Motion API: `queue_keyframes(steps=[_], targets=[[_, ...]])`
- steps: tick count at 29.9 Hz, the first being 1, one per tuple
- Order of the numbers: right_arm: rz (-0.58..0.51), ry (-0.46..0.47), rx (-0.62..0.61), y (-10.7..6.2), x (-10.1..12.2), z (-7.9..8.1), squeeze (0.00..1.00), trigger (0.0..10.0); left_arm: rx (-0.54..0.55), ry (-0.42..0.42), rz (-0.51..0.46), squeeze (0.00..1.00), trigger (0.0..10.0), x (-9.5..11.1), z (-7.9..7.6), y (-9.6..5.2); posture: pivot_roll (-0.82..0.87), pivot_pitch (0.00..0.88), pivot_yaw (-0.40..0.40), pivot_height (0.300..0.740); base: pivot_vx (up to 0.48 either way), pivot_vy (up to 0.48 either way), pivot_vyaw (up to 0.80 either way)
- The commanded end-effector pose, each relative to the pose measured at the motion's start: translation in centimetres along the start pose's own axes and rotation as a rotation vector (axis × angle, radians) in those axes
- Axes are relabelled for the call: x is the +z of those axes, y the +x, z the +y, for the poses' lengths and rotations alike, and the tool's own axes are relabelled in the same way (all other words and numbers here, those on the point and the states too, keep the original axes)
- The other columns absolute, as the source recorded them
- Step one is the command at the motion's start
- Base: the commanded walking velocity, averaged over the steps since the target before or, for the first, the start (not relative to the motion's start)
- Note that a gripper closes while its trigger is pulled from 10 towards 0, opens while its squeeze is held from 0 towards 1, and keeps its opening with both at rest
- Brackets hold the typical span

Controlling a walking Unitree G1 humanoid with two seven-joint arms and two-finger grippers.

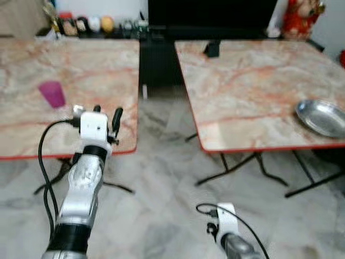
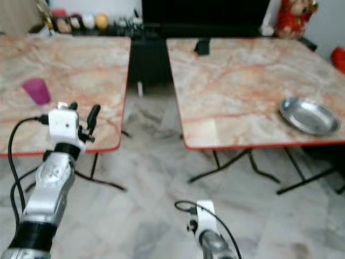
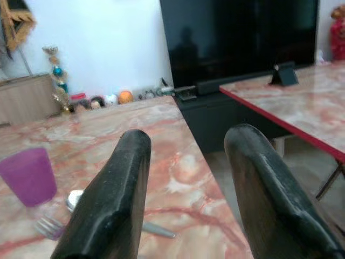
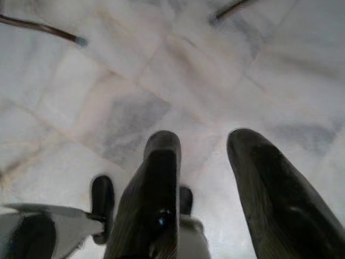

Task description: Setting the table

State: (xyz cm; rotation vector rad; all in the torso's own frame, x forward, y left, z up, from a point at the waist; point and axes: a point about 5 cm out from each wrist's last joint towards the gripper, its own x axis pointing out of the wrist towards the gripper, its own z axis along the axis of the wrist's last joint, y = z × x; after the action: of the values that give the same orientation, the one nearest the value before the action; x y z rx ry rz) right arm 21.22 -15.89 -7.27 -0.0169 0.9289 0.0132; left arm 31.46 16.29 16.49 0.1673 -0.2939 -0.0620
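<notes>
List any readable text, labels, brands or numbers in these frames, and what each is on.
None readable.
Purple cup: plain, no print visible.
Metal plate: no marking visible.
Small items on the far shelf: too small and blurred to show any text.
Red figure: blurred, no lettering legible.
Left pincer and its white wrist housing: no label visible.

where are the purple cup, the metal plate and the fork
purple cup point(image 1: 52, 94), left eye view, middle of its side wall
metal plate point(image 2: 309, 115), right eye view, centre of its shallow bowl
fork point(image 3: 48, 227), left wrist view, on its tines beside the cup
</notes>
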Motion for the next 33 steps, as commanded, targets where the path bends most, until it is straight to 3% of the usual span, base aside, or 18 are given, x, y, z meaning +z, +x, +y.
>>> queue_keyframes(steps=[1,33], targets=[[-0.002,0.016,-0.003,0.01,0.09,0.02,0.0,10.0,0.014,0.02,-0.005,0.0,10.0,0.15,0.44,0.07,0.02,0.0,-0.055,0.74,0.0,0.375,0.0],[-0.025,0.013,0.003,0.06,0.66,-0.04,0.0,10.0,0.051,0.025,-0.009,0.0,10.0,0.27,0.78,0.2,0.03,0.0,-0.075,0.74,0.0,0.377,0.0]])
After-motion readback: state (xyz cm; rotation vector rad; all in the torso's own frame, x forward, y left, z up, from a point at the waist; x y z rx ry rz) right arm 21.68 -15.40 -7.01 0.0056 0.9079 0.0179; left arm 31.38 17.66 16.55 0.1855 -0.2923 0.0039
